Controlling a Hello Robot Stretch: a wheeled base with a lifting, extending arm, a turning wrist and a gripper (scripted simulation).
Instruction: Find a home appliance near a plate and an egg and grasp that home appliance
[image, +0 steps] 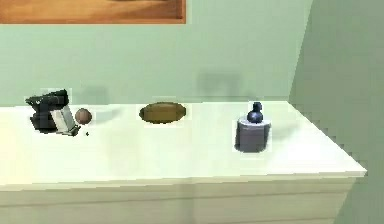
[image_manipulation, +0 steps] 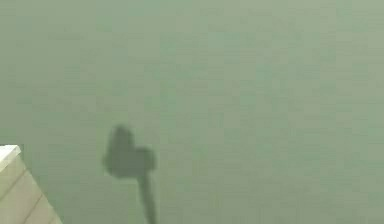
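Nearest to me is the front edge of a white counter (image: 200, 170), which runs across the forward view under a pale green wall (image: 250, 55). Toward the back of it, about mid-width, lies a round brown plate (image: 163, 112), and I place everything else from that. To the plate's left, apart from it, sits a small brownish egg (image: 84, 118). Just beyond the egg, touching it or nearly so, stands the home appliance (image: 52, 113), a small black-and-white machine and the farthest thing from the plate on that side. I cannot make out what kind of machine it is. To the plate's right, well apart and a little nearer to me, stands a grey-blue bottle (image: 254, 130) with a dark round top. Above the plate and to its left, the lower edge of a framed picture (image: 100, 10) with an orange-brown frame hangs on the wall. In the arm side view, a corner of the white counter sits at the bottom left against the same green wall. I cannot tell how my pincer stands.
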